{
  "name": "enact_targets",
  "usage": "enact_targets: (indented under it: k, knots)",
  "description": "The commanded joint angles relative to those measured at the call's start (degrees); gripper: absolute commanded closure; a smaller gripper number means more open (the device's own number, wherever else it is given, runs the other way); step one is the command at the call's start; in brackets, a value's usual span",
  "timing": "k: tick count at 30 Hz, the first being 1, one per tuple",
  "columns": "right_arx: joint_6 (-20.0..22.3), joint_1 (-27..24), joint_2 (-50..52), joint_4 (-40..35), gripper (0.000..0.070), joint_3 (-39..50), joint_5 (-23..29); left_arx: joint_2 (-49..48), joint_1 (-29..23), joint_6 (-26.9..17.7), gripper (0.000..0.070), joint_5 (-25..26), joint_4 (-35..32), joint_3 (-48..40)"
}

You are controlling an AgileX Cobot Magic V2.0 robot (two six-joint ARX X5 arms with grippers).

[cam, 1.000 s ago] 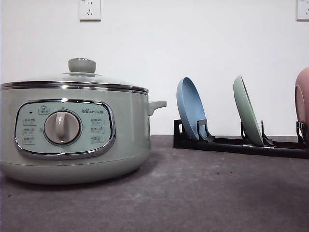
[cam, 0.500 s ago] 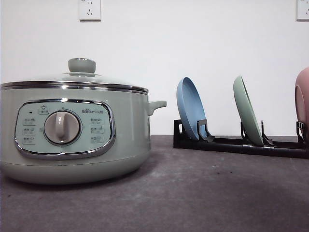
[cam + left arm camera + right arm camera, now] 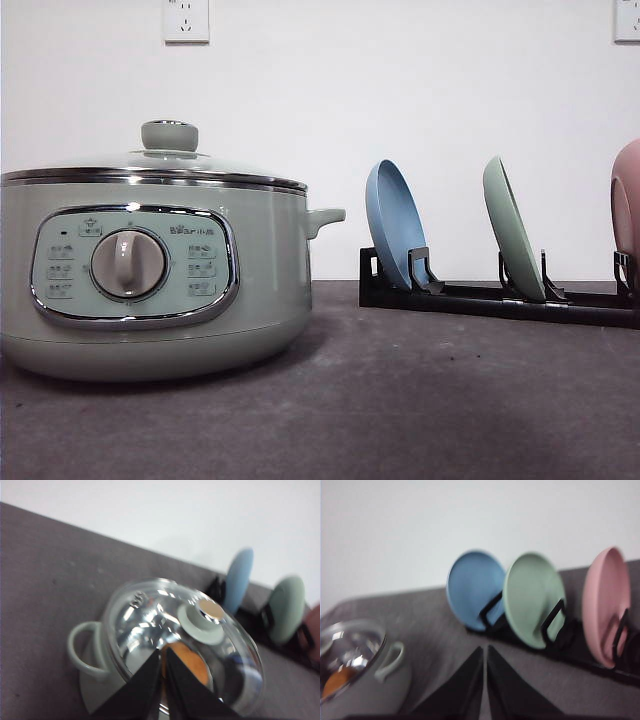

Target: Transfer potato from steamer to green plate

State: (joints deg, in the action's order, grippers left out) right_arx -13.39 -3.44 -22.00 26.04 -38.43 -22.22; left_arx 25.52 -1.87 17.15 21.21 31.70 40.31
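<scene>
Through the glass lid (image 3: 150,625) we see the potato (image 3: 186,661), an orange matte lump lying inside the steamer (image 3: 150,270), just beyond the left gripper (image 3: 163,680), whose two dark wedge fingers meet tip to tip above the lid, holding nothing. In the right wrist view the potato (image 3: 337,680) shows again as an orange patch under the glass, well apart from the right gripper (image 3: 485,680), also pressed closed and empty, which points toward the rack (image 3: 500,298).

The steamer is a round, pale sage pot with a smooth glazed look, a chrome-rimmed lid, a sage knob (image 3: 169,135) capped in metal, a looped side handle (image 3: 82,650) and a chrome-framed panel with a central dial (image 3: 128,264). The small writing by the dial is too fine to read.

On the black rack stand three matte round plates on edge: a blue plate (image 3: 392,226), the green plate (image 3: 512,228) and a pink plate (image 3: 605,605). All rests on a grey, felt-like table (image 3: 420,390)
</scene>
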Motion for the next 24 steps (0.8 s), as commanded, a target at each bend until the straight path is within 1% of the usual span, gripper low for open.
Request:
enact_targets:
  k: [1, 4, 7, 11, 14, 17, 20, 21, 23, 24]
  knots:
    - [4.22, -0.07, -2.75, 1.66, 0.0700, -2.67, -1.86, 2.84, 0.04, -5.03, 0.0698, 2.03, 1.62, 2.78]
    - [7.37, -0.07, -7.70, 6.22, 0.0700, -6.94, -5.29, 7.31, 0.17, -8.29, 0.0698, 6.11, 5.46, 6.49]
    - [10.51, 0.06, -12.42, 11.30, 0.0700, -11.26, -7.81, 10.87, 1.05, -10.97, 0.0699, 9.04, 8.79, 9.66]
    - [13.85, 1.21, -17.23, 18.10, 0.0700, -16.18, -9.38, 13.78, 2.99, -14.01, 0.0699, 9.36, 12.57, 12.92]
    - [15.82, 2.61, -19.91, 22.41, 0.0700, -18.66, -9.36, 14.84, 4.65, -15.91, 0.0699, 9.44, 14.54, 14.54]
    - [17.08, 4.00, -21.24, 24.92, 0.0700, -19.48, -9.31, 14.89, 6.01, -16.74, 0.0699, 9.44, 14.21, 14.80]
    - [17.25, 4.80, -21.46, 25.43, 0.0700, -19.48, -9.29, 14.85, 6.73, -16.70, 0.0694, 9.44, 13.90, 14.80]
    - [17.24, 4.90, -21.44, 25.40, 0.0700, -19.48, -9.29, 14.86, 6.84, -16.70, 0.0686, 9.44, 13.86, 14.80]
    - [17.16, 4.87, -21.38, 25.40, 0.0695, -19.48, -9.28, 14.86, 6.86, -16.67, 0.0595, 9.44, 13.83, 14.80]
    - [17.07, 4.87, -21.38, 25.40, 0.0682, -19.48, -9.29, 14.86, 6.86, -16.65, 0.0535, 9.44, 13.79, 14.80]
